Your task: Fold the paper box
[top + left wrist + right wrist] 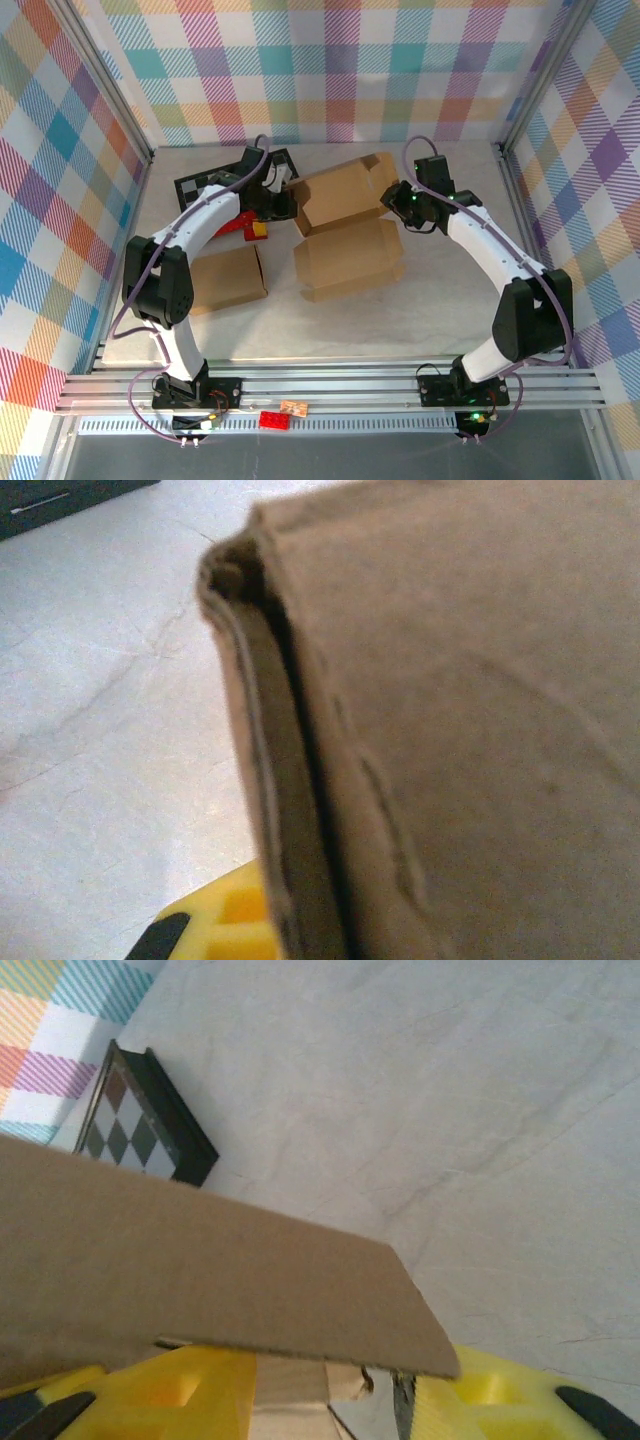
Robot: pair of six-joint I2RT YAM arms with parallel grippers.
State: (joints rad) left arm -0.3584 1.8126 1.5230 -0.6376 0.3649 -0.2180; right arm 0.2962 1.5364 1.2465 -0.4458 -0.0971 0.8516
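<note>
Bench: pale, marbled.
Paper box: mid-bench, between both arms, brown cardboard, open-topped. Near flap splayed flat; walls only partly raised.
Second cardboard piece: flat, left of box, apart from it.
Black checkered board: far left corner.
Left end effector: at box's left edge, closed tight, seemingly clamped on doubled-over wall.
Right end effector: at box's right edge, fingers apart, flap edge between them, not pinched.
Progress, by judgement: early to middle. One side wall doubled. Remaining: right wall, near flap, closing.
</note>
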